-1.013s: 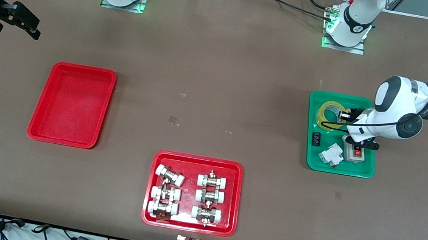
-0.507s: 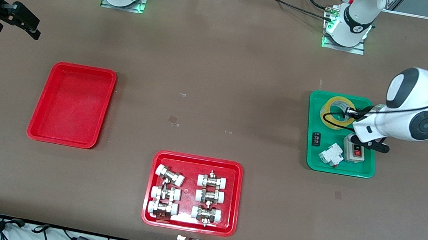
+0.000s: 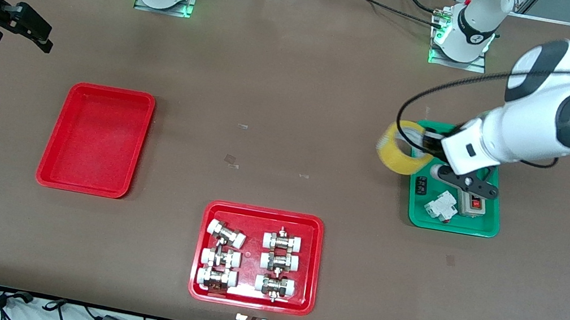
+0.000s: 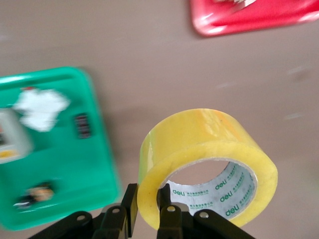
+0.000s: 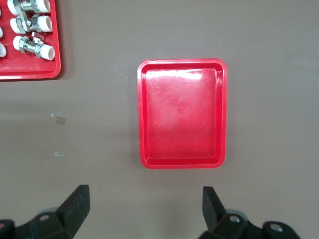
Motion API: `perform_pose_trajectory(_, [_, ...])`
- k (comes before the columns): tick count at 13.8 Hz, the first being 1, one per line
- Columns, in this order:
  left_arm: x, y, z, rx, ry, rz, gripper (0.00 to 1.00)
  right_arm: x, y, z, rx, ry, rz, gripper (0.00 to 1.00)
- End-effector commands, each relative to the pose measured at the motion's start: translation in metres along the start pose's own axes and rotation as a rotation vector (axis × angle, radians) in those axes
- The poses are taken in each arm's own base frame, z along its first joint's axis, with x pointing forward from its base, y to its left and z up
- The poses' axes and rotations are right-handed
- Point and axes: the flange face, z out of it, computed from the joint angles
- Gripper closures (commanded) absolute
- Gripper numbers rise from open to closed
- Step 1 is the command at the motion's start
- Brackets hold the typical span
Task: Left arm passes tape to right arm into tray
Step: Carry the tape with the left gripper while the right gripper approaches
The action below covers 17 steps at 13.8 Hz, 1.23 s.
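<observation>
The yellow tape roll point(image 3: 400, 148) hangs in the air over the edge of the green tray point(image 3: 452, 226) on the side toward the right arm's end. My left gripper point(image 3: 423, 146) is shut on the roll's wall, one finger inside the core and one outside. In the left wrist view the tape point(image 4: 209, 134) fills the middle, with the left gripper point(image 4: 147, 195) clamped on its rim. The plain red tray point(image 3: 93, 141) lies empty toward the right arm's end. My right gripper point(image 3: 33, 31) waits open and empty, up in the air beside that tray's farther end. In the right wrist view the right gripper point(image 5: 144, 199) sits wide open, with the tray point(image 5: 182, 114) ahead of it.
The green tray point(image 4: 60, 164) holds a white breaker point(image 3: 439, 206), a grey switch box point(image 3: 471, 204) and a small black part point(image 3: 420, 185). A red tray with white-capped metal fittings point(image 3: 265, 213) lies near the front edge, and its corner shows in the right wrist view point(image 5: 30, 74).
My left arm has lifted the tape out of the green tray and carried it up and toward the right arm's end. The right arm has not moved.
</observation>
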Motion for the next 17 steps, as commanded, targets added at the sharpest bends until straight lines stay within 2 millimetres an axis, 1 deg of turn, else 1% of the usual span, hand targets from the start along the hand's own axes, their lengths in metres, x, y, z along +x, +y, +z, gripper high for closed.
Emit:
perform_pose_trajectory(1, [0.048, 0.048, 0.023, -0.180, -0.078, -0.109, 0.99, 0.003, 0.001, 0.001, -0.008, -0.005, -0.014, 0.00])
perform_pose_trajectory(2, [0.053, 0.073, 0.030, -0.196, -0.075, -0.162, 0.99, 0.005, 0.002, 0.005, -0.005, -0.010, -0.015, 0.00])
perform_pose_trajectory(3, [0.065, 0.088, 0.049, -0.232, -0.069, -0.218, 0.99, 0.006, 0.003, 0.006, -0.002, -0.014, -0.015, 0.00])
perform_pose_trajectory(4, [0.076, 0.097, 0.062, -0.276, -0.046, -0.257, 0.99, 0.006, 0.003, 0.008, -0.004, -0.020, -0.015, 0.00])
perform_pose_trajectory(5, [0.078, 0.124, 0.075, -0.310, -0.009, -0.289, 0.99, 0.006, 0.001, 0.011, -0.005, -0.029, -0.019, 0.00])
perform_pose_trajectory(6, [0.082, 0.145, 0.094, -0.342, 0.005, -0.352, 0.99, 0.010, -0.001, 0.018, 0.001, -0.045, -0.018, 0.00])
perform_pose_trajectory(7, [0.087, 0.158, 0.111, -0.394, 0.003, -0.434, 0.99, 0.013, -0.003, 0.028, 0.018, -0.068, -0.018, 0.00])
perform_pose_trajectory(8, [0.085, 0.183, 0.128, -0.433, 0.022, -0.463, 0.99, 0.016, -0.005, 0.040, 0.056, -0.107, -0.018, 0.00])
perform_pose_trajectory(10, [0.091, 0.206, 0.170, -0.514, 0.050, -0.530, 0.99, 0.018, -0.012, 0.054, 0.176, -0.170, -0.052, 0.00])
perform_pose_trajectory(11, [0.091, 0.220, 0.184, -0.566, 0.070, -0.558, 0.99, 0.021, -0.015, 0.063, 0.218, -0.190, -0.099, 0.00])
perform_pose_trajectory(12, [0.092, 0.226, 0.194, -0.617, 0.080, -0.612, 0.99, 0.025, -0.019, 0.074, 0.265, -0.209, -0.129, 0.00])
perform_pose_trajectory(14, [0.089, 0.238, 0.204, -0.662, 0.069, -0.694, 0.99, 0.041, -0.033, 0.105, 0.404, -0.248, -0.154, 0.00])
perform_pose_trajectory(15, [0.091, 0.241, 0.201, -0.693, 0.058, -0.757, 0.99, 0.052, -0.039, 0.121, 0.477, -0.247, -0.135, 0.00])
perform_pose_trajectory(16, [0.093, 0.249, 0.202, -0.731, 0.032, -0.833, 0.99, 0.062, -0.048, 0.139, 0.523, -0.246, -0.132, 0.00])
perform_pose_trajectory(17, [0.097, 0.252, 0.197, -0.755, 0.024, -0.873, 0.99, 0.071, -0.055, 0.155, 0.561, -0.233, -0.150, 0.00])
